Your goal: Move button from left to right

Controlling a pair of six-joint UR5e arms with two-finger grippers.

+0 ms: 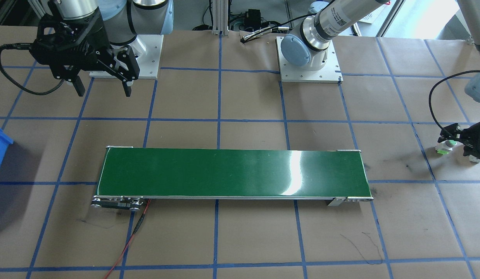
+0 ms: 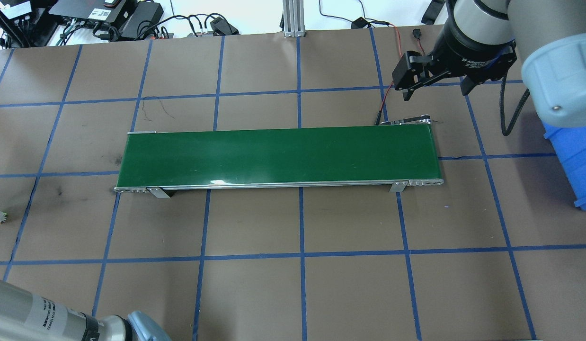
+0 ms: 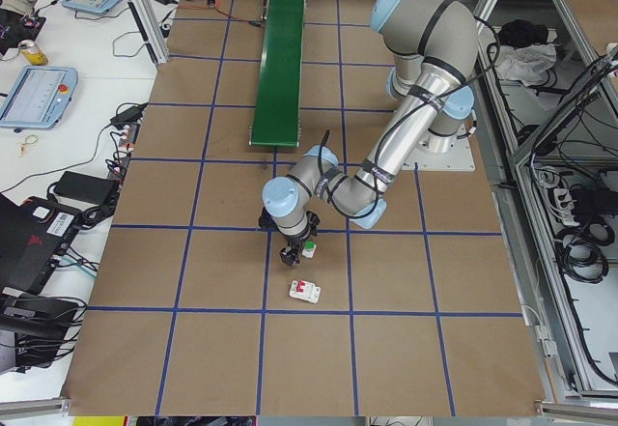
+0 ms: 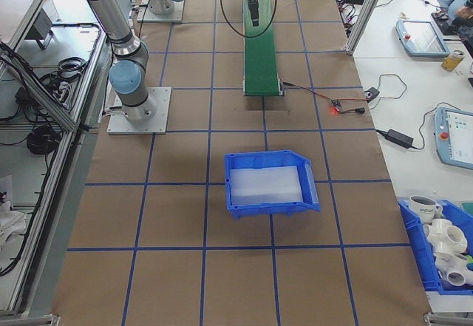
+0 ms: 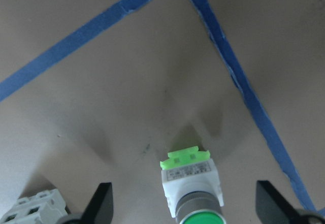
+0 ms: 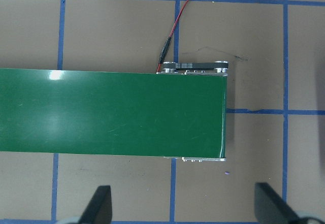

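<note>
The button (image 5: pixel 192 186), with a green cap, white-grey body and light green base, rests on the brown paper at the table's left end. My left gripper (image 5: pixel 183 183) is low over it and open, one finger on each side with gaps between. The front-facing view shows the same button (image 1: pixel 446 146) beside the left gripper (image 1: pixel 463 140). In the left side view the button (image 3: pixel 309 248) sits under the wrist. My right gripper (image 1: pixel 103 92) hangs open and empty above the table near the belt's right end, and shows again in the overhead view (image 2: pixel 435 90).
A green conveyor belt (image 2: pixel 279 156) runs across the middle of the table. A white boxy breaker (image 3: pixel 305 292) lies close to the button, and its corner (image 5: pixel 33 210) shows in the wrist view. A blue bin (image 4: pixel 270 182) stands on the right side.
</note>
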